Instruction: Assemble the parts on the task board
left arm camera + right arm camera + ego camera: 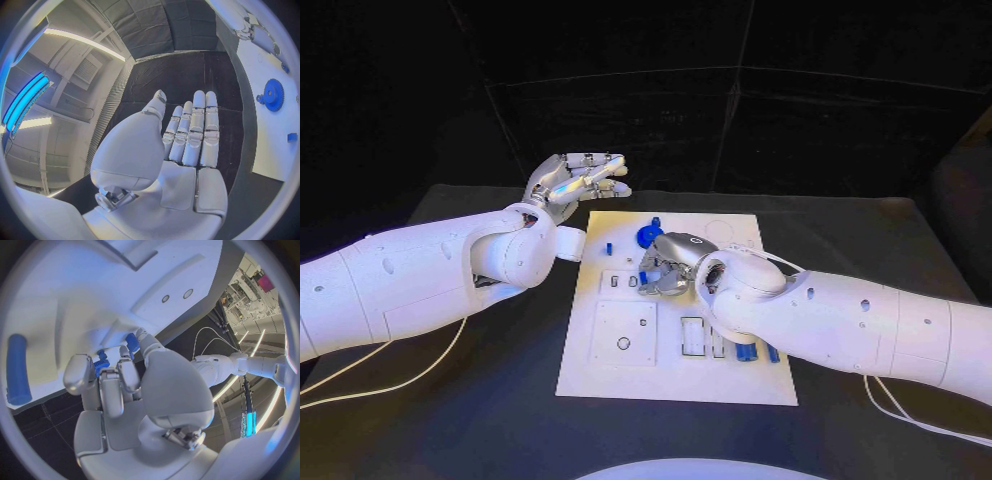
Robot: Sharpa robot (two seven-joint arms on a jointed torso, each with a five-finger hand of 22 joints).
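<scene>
Head camera looking down, wrist cameras close behind hands, all sharing task board [678, 345]

No text, label, number or sign can be read on anything here.

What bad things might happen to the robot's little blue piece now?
1. The right hand pinches a small blue part only at its fingertips, so the part might slip and drop onto the board.
2. That hand works close to the blue gear and might bump it.
3. The left hand hovers open off the board's far corner, so it likely can't steady the board if it shifts.
</scene>
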